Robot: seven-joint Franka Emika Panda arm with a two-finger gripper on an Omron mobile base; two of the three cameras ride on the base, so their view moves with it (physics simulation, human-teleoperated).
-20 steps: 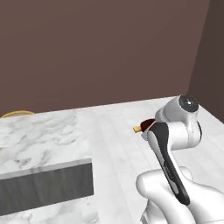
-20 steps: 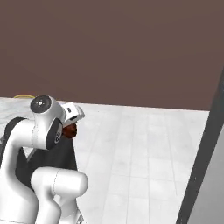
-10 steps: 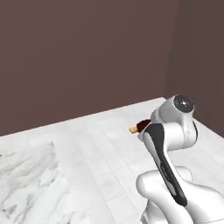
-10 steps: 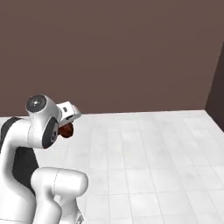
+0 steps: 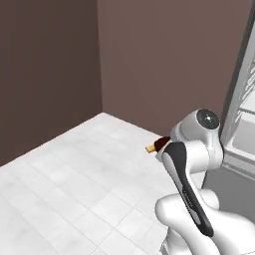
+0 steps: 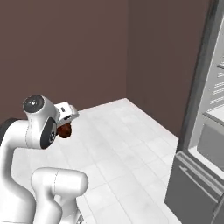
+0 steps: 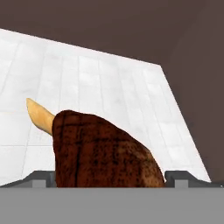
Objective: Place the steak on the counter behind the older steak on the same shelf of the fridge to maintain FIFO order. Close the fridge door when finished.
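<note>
My gripper point(image 7: 109, 177) is shut on the steak point(image 7: 100, 151), a dark brown chunk with a tan bone-like end pointing up and left in the hand view. In the left base view the steak point(image 5: 156, 145) peeks out just left of my forearm, held above the floor. From the right base view it hangs under the white hand as a dark lump, the steak point(image 6: 64, 130). The fridge point(image 6: 205, 131) stands open at the right, showing white shelves and a grey lower drawer front point(image 6: 192, 188). Its shelves point(image 5: 247, 112) also appear at the right edge. The older steak and the counter are out of view.
White tiled floor point(image 5: 74, 189) spreads ahead and to the left, bounded by dark brown walls point(image 6: 78, 48) that meet in a corner. The fridge's grey steel edge point(image 5: 234, 89) rises close beside my arm on the right.
The whole view has swung as the base turned: the marble counter has left the picture and the open fridge has come in at the right. The steak stays in my gripper.
</note>
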